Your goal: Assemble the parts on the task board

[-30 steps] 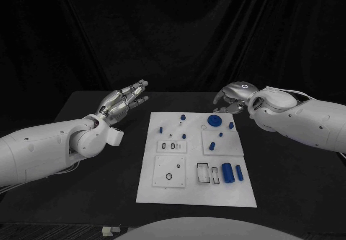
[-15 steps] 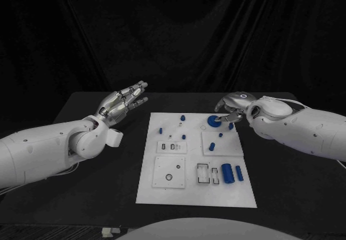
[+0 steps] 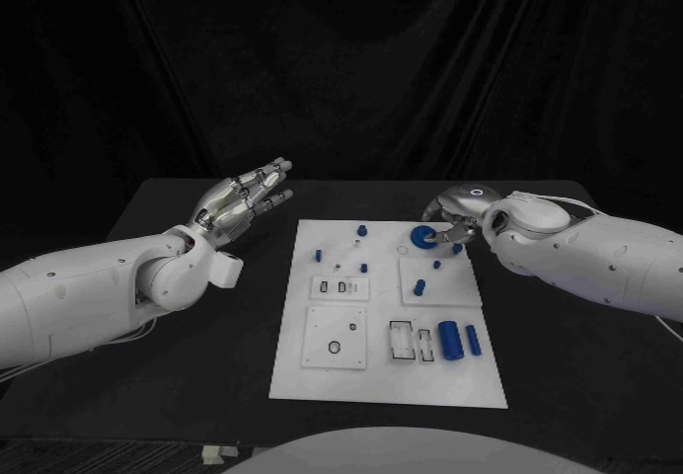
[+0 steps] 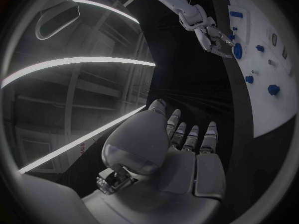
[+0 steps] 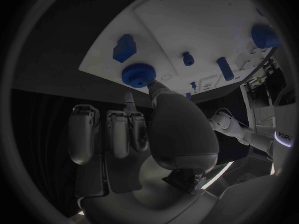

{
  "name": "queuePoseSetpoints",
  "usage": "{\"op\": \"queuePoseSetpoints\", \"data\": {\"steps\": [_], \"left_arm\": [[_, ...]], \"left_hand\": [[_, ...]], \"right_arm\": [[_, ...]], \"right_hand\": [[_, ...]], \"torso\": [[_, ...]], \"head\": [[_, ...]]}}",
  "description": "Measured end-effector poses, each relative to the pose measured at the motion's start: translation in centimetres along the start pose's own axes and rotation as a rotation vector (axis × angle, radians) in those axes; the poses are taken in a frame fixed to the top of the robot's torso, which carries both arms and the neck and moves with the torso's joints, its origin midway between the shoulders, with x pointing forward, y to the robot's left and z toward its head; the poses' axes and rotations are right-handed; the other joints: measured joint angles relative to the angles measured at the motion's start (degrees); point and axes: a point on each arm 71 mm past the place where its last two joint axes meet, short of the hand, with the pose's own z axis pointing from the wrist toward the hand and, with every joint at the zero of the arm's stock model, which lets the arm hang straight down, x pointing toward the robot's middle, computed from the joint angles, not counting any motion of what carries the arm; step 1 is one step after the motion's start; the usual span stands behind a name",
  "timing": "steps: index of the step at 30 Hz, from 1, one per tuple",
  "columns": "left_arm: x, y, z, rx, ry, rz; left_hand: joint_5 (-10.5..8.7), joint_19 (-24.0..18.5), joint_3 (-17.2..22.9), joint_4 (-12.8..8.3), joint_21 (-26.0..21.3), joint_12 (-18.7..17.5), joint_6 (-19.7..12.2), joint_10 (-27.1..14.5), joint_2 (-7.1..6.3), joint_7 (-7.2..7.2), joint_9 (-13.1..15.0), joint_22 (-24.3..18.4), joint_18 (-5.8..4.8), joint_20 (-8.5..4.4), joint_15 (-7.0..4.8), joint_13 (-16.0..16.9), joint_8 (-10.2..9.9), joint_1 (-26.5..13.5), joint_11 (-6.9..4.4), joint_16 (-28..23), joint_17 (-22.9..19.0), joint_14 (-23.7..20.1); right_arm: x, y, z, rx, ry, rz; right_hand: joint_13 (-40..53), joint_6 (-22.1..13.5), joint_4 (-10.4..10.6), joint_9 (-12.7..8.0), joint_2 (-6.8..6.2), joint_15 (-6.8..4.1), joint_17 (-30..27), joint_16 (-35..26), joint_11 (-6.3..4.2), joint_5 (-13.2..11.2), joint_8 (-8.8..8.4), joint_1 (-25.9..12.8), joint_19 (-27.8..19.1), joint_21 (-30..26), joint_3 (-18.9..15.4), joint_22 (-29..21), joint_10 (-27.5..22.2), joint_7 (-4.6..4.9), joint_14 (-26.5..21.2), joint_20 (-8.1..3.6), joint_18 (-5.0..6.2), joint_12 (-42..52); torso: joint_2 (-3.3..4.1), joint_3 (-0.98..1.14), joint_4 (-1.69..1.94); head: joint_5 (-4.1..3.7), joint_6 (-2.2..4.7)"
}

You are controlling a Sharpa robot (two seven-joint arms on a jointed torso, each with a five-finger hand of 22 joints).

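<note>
The white task board (image 3: 331, 380) lies in the middle of the black table. A round blue knob (image 3: 421, 237) with a ribbed rim (image 5: 138, 74) sits at the board's far right. My right hand (image 3: 458, 212) hovers right at it. In the right wrist view its thumb (image 5: 157, 90) touches the knob's rim, a fingertip (image 5: 129, 99) is just short of it, and the other fingers are apart. My left hand (image 3: 242, 197) is raised left of the board's far corner. Its fingers are stretched out, the palm (image 4: 181, 159) holds nothing.
Small blue pegs (image 3: 360, 232) stand at the board's far end, with a blue block (image 5: 124, 47) near the knob. A blue cylinder (image 3: 450, 341) and a thinner blue bar (image 3: 473, 342) lie at the near right beside empty slots (image 3: 410, 343). Black table (image 3: 199, 326) surrounds the board.
My right hand has moved down and toward the board, from behind its far right corner onto the blue knob. The left hand has stayed where it was.
</note>
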Motion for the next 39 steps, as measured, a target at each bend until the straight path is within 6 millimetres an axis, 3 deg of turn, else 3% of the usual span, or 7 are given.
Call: {"op": "queuePoseSetpoints", "data": {"steps": [4, 6, 24, 33, 39], "left_arm": [[-0.07, -0.01, -0.06, 0.000, -0.001, 0.000], [-0.05, -0.01, -0.06, 0.000, -0.001, 0.000], [0.10, 0.03, 0.01, 0.000, 0.003, -0.003], [0.12, 0.04, 0.01, -0.001, 0.004, -0.003], [0.11, 0.08, 0.00, -0.001, 0.004, -0.004]], "left_hand": [[0.00, 0.0, 0.0, 0.0, 0.0, 0.0, 0.0, 0.0, 0.00, 0.00, 0.0, 0.0, 0.00, 0.00, 0.00, 0.0, 0.0, 0.0, 0.00, 0.0, 0.0, 0.0], [0.00, 0.0, 0.0, 0.0, 0.0, 0.0, 0.0, 0.0, 0.00, 0.00, 0.0, 0.0, 0.00, 0.00, 0.00, 0.0, 0.0, 0.0, 0.00, 0.0, 0.0, 0.0], [0.00, 0.0, 0.0, 0.0, 0.0, 0.0, 0.2, 0.0, 0.00, 0.21, 0.0, 0.0, 0.01, 0.00, 0.00, 0.0, 0.0, 0.0, 0.00, 0.0, 0.0, 0.0], [0.00, 0.2, 0.0, 0.0, 0.0, 0.0, 0.2, 0.0, 0.00, 0.21, 0.0, 0.0, 0.00, 0.22, -0.01, 0.0, 0.2, 0.0, 0.00, 0.0, 0.0, 0.0], [0.00, 0.2, 0.0, 0.0, 0.0, 0.0, 0.2, 0.0, 0.00, 0.21, 0.0, 0.0, 0.00, 0.22, 0.00, 0.0, 0.2, 0.0, -0.01, 0.0, 0.0, 0.0]], "right_arm": [[0.29, 0.07, 0.16, 0.003, 0.012, -0.001], [0.42, 0.14, 0.23, 0.003, 0.018, -0.001], [0.67, 0.57, 0.79, 0.000, 0.037, 0.000], [0.59, 0.75, 0.83, -0.006, 0.031, 0.003], [0.34, 0.84, 0.54, -0.016, 0.017, 0.003]], "right_hand": [[0.0, 0.6, -0.1, 0.3, 0.28, 0.00, 0.0, 0.0, 0.00, 0.9, 0.39, 0.6, 0.0, 0.0, 0.0, 0.0, 0.0, 0.26, 0.0, 0.00, -0.07, 0.0], [0.0, 0.9, -0.2, 0.5, 0.21, 0.00, 0.0, 0.0, 0.00, 1.1, 0.68, 0.7, 0.0, 0.2, 0.2, 0.0, 0.0, 0.10, 0.0, 0.00, -0.90, 0.0], [0.0, 6.2, -2.2, 3.2, 1.46, 0.00, 0.0, 0.0, 0.00, 6.4, 2.91, 3.2, 0.0, 0.5, 1.4, 0.0, 0.0, 0.04, 0.0, 0.00, -0.88, 0.0], [0.0, 8.0, -4.0, 3.1, 1.92, 0.00, 0.0, 0.0, 0.00, 7.5, 3.56, 4.8, 0.0, 0.8, 1.9, 0.0, 0.0, 1.82, 0.0, 0.00, -0.88, 0.0], [0.0, 8.0, -4.7, 3.1, 2.17, 0.00, 0.0, 0.0, 0.00, 7.5, 3.56, 5.5, 0.0, 0.9, 2.4, 0.0, 0.0, 1.83, 0.0, 0.00, -0.87, 0.0]], "torso": [[0.00, 0.00, 0.00], [0.00, 0.00, -0.01], [0.00, 0.00, -0.04], [-0.03, -0.01, -0.04], [-0.07, -0.02, -0.08]], "head": [[0.03, -0.15], [0.04, -0.19], [0.02, -0.69], [0.15, -0.77], [0.41, -0.78]]}}
